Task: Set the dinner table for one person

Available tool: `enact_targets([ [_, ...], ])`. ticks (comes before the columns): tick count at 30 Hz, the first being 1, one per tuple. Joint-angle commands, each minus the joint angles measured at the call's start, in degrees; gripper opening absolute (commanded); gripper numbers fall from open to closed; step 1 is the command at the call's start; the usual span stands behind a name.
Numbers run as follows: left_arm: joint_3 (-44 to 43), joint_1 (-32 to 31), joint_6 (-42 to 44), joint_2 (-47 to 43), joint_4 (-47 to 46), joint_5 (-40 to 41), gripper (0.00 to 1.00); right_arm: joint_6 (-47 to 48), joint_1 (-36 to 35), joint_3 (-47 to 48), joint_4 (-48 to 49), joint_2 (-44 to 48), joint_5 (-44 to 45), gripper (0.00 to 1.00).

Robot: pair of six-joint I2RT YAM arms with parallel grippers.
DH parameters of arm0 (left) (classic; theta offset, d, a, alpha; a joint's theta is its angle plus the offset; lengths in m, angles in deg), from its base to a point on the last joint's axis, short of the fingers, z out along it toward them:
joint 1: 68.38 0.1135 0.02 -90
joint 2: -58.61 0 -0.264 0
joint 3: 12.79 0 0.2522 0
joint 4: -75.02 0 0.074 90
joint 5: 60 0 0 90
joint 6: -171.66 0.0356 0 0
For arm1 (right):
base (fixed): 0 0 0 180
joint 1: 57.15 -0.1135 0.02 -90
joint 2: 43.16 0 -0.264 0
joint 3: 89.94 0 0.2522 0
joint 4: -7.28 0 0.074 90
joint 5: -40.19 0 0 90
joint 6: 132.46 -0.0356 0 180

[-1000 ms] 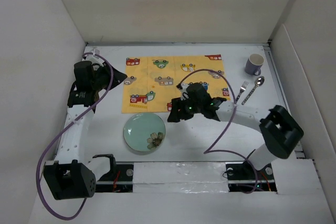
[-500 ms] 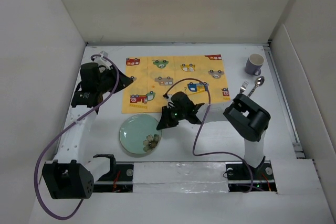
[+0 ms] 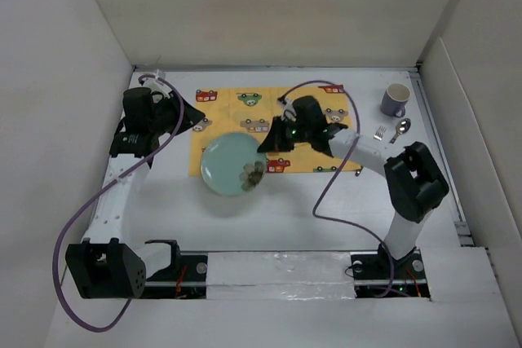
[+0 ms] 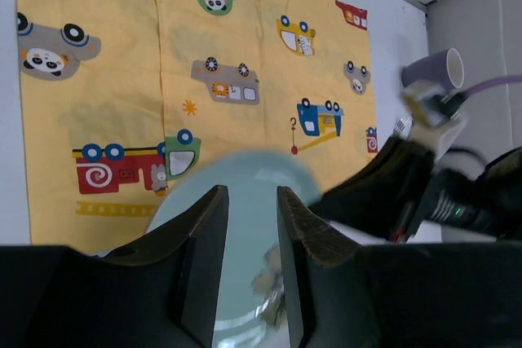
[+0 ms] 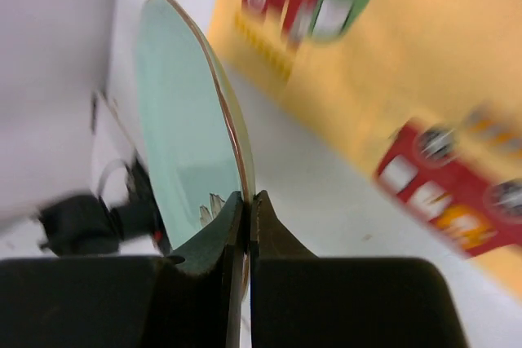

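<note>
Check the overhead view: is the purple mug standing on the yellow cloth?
No, the mug stands on the white table, beside the cloth.

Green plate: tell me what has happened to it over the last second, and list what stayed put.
The right gripper shut its fingers on the rim of the green plate and carried it off the bare dinner table near the arm bases, away from them, to the near left edge of the yellow cloth. The mug, fork, spoon and cloth stayed put; the left gripper barely moved.
</note>
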Motion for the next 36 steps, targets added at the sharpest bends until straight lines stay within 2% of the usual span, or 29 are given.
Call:
enact_targets([
  [1, -1.85, -0.06, -1.52, 1.01, -4.52, -2.08, 0.27, 0.64, 8.98, 8.02, 2.19, 2.1, -2.7, 0.0],
  [2, -1.59, -0.06, -1.78, 1.19, -5.39, -2.17, 0.27, 1.08, 13.0, 10.9, 1.75, -0.61, -3.48, 0.0],
  [5, -1.32, -0.06, -1.96, 1.72, -5.93, -2.08, 0.27, 1.09, 16.27, 14.07, 1.22, -2.82, -4.8, 0.0],
  [13, -1.67, -0.06, -1.43, 3.12, -6.37, -1.2, 0.27, -0.84, 20.77, 21.56, -0.61, -12.57, -6.21, 0.0],
  [18, -1.23, -0.06, -0.82, 3.21, -5.93, -0.32, 0.27, -3.3, 21.3, 19.99, -0.11, -15.84, -7.71, 0.0],
  [22, -0.62, -0.06, -0.55, 3.39, -5.75, -0.32, 0.27, -3.83, 21.3, 17.09, -0.97, -16.37, -4.9, 0.0],
  [24, -0.36, -0.06, -0.64, 3.48, -5.84, -0.5, 0.27, -3.14, 21.83, 16.91, -2.91, -16.63, -3.59, 0.08],
  [25, -0.18, -0.06, -0.55, 3.39, -5.76, -0.5, 0.27, -2.78, 21.83, 17.0, -3.87, -16.63, -3.06, 0.26],
  [27, 0.0, -0.06, -0.47, 3.39, -5.84, -0.41, 0.27, -0.51, 21.83, 17.7, -9.21, -15.93, -0.78, 0.48],
  [29, 0.09, -0.06, -0.12, 3.39, -5.58, -0.15, 0.27, 1.34, 21.83, 18.57, -12.38, -15.49, 0.89, 0.58],
  [31, 0.26, -0.06, 0.15, 3.13, -5.14, 0.38, 0.27, 4.68, 21.83, 20.51, -16.95, -14.09, 3.44, 0.65],
  [34, 0.0, -0.06, 0.94, 3.39, -4.44, 1.26, 0.27, 8.38, 23.14, 22.18, -21.27, -10.76, 6.95, 0.66],
  [35, -0.09, -0.06, 1.38, 3.39, -4.26, 1.35, 0.27, 9.25, 24.02, 22.44, -21.98, -9.7, 8.1, 0.64],
  [36, 0.0, -0.06, 1.64, 3.39, -4.17, 1.43, 0.26, 10.48, 25.07, 22.62, -22.16, -8.56, 8.89, 0.55],
])
